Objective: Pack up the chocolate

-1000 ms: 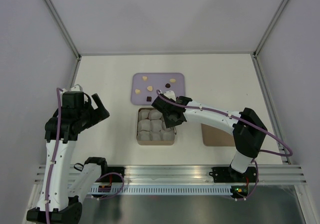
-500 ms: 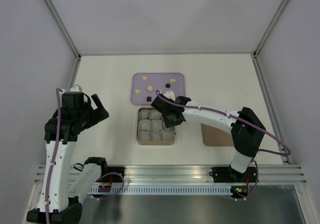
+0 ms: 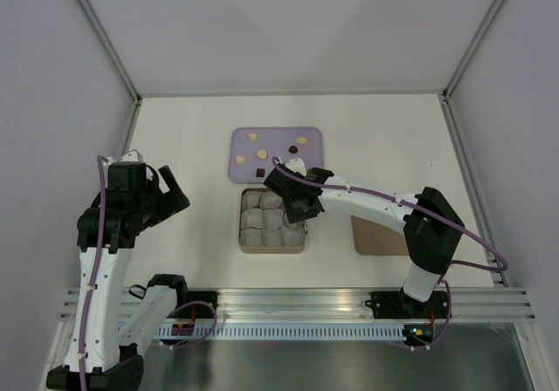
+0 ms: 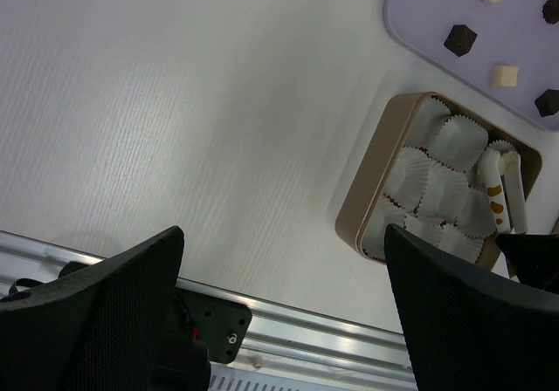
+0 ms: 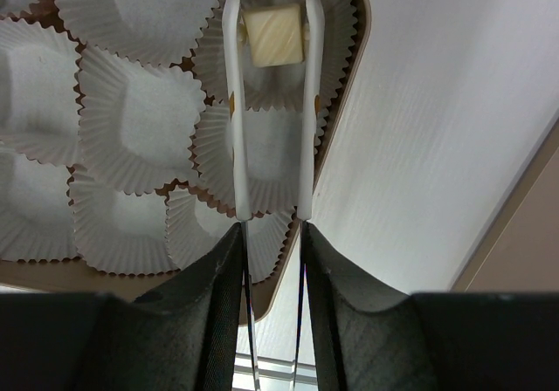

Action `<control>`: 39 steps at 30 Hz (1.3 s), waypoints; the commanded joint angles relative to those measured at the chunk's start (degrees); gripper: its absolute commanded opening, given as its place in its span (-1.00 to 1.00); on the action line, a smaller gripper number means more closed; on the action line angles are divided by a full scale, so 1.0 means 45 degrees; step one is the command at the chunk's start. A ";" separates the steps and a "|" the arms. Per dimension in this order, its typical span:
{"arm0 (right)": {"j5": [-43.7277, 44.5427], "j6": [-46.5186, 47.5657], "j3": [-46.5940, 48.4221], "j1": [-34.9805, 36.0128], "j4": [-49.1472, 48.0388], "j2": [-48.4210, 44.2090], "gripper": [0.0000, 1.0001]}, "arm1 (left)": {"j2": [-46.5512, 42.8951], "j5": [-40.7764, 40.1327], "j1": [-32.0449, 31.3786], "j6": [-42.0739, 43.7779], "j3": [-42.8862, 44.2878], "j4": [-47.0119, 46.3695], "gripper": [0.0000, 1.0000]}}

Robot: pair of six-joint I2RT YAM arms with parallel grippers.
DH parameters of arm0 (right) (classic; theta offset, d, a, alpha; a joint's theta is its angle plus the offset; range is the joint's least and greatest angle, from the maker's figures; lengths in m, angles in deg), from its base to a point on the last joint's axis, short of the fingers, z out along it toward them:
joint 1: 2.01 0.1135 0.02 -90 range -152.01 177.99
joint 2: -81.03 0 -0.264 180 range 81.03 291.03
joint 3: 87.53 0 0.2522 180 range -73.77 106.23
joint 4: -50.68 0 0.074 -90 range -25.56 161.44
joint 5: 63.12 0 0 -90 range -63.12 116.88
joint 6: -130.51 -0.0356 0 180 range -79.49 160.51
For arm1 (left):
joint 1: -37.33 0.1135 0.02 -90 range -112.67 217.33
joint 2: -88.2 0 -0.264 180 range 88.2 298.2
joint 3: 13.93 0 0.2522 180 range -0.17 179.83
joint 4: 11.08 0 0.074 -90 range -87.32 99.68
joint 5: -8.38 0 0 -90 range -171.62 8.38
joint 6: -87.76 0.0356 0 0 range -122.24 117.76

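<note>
chocolate (image 5: 272,35) held over a corner of the box (image 4: 360,186)

my right end effector (image 5: 271,243) is clamped on the tongs (image 5: 232,103). their tips pinch the pale square piece straight ahead along their long axis, over the paper cup (image 5: 339,33) in the box's far right corner. it may be touching the paper, hard to tell. the left end effector (image 3: 175,190) gapes wide, left of the box.
</note>
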 commanded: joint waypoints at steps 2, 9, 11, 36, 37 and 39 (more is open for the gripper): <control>0.0408 -0.0209 0.0303 0.0083 -0.0049 -0.0075 -0.23 | -0.0091 -0.0102 0.0033 0.0168 0.0177 0.0152 0.99; 0.0408 -0.0209 0.0283 0.0064 -0.0049 -0.0075 -0.15 | -0.0091 -0.0141 0.0033 0.0148 0.0177 0.0210 0.99; 0.0408 -0.0189 0.0283 0.0044 -0.0049 -0.0075 -0.15 | -0.0091 -0.0141 0.0033 0.0148 0.0177 0.0210 0.99; -0.0373 -0.0190 0.1120 0.0064 0.0711 -0.2417 -0.24 | 0.0046 0.0054 0.0033 -0.0007 0.0313 0.0308 0.99; -0.0392 -0.0093 0.1336 0.0064 0.0848 -0.2438 -0.24 | 0.0046 0.0054 0.0033 -0.0047 0.0372 0.0366 0.99; -0.0431 0.0335 0.1843 0.0005 0.1083 -0.2303 -0.24 | 0.0085 0.0054 0.0014 -0.0105 0.0469 0.0444 0.99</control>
